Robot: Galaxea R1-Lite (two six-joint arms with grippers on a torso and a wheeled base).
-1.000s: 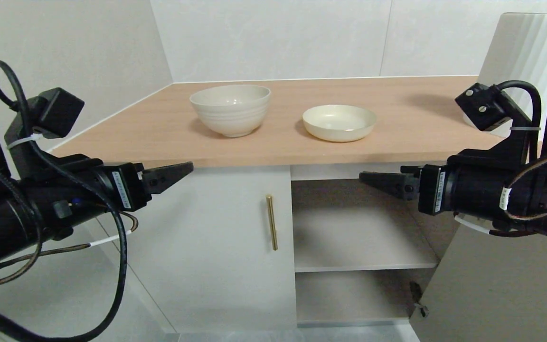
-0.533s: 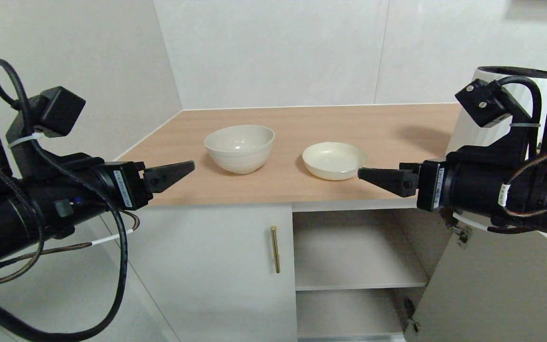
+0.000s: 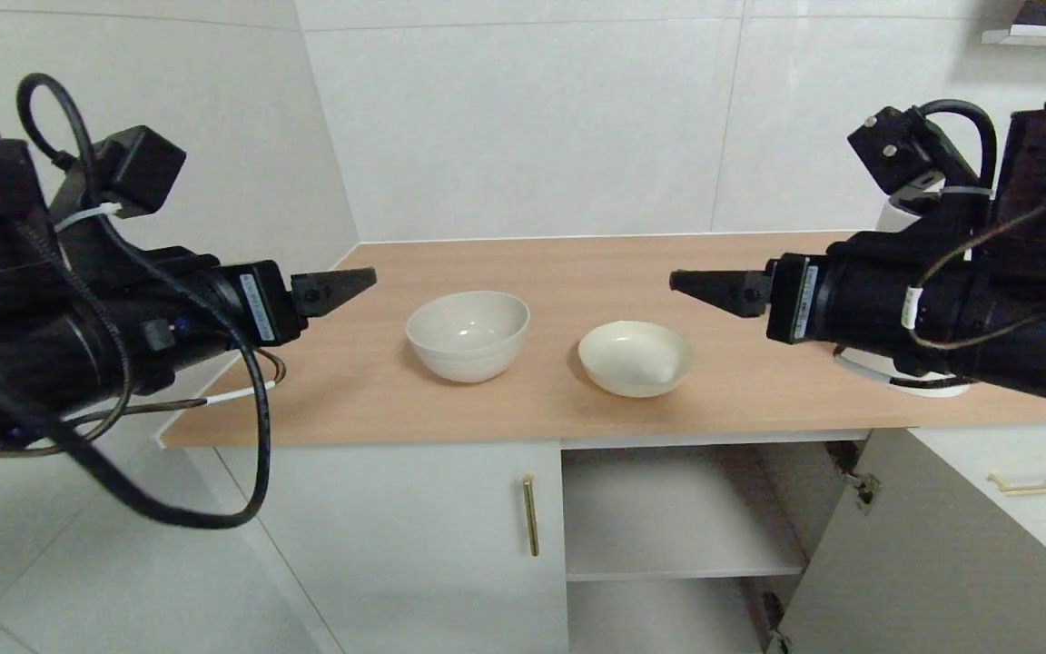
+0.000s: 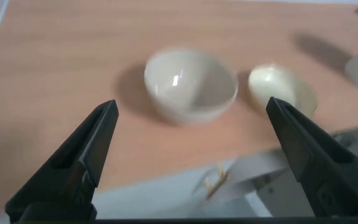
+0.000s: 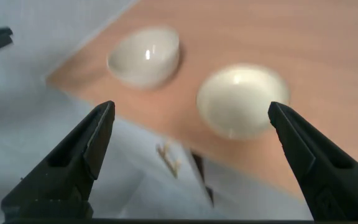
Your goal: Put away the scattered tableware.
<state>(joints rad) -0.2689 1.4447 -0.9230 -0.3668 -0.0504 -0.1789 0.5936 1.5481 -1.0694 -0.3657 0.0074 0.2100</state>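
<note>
Deep bowl: the deep, round cream ceramic bowl [image 3: 468, 334] stands upright on the counter. It is the left one of the two pieces.
Shallow dish: the shallow, round cream ceramic dish [image 3: 636, 358] stands upright near the deep bowl, on its right side. The two do not touch. The dish is a little closer to the front edge.
Counter: the light brown wooden countertop [image 3: 759, 272] runs along a white tiled wall [image 3: 532, 127]. Both pieces of tableware rest on it, between the two grippers.
Left gripper: the black left gripper [image 3: 361, 278] hangs in the air over the left end of the counter, well apart from the deep bowl. Its two fingers [image 4: 89, 152] are spread wide and there is nothing between them.
Right gripper: the black right gripper [image 3: 685, 281] hangs over the counter, above and to the right of the shallow dish, and it points toward the left gripper. Its fingers [image 5: 79, 155] are also spread wide and they hold nothing.
Cabinet: the white cabinet under the counter has its left door [image 3: 414, 536] closed, with a slim brass bar handle [image 3: 530, 514]. The right door [image 3: 886, 563] is swung open and shows a pale shelf [image 3: 677, 536] inside, below the shallow dish.
Other things: a white appliance [image 3: 900, 381] stands on the counter behind the right arm, mostly hidden, and I cannot tell what it is. A white drawer [image 3: 986, 454] with a brass handle is to the right of the open door.
</note>
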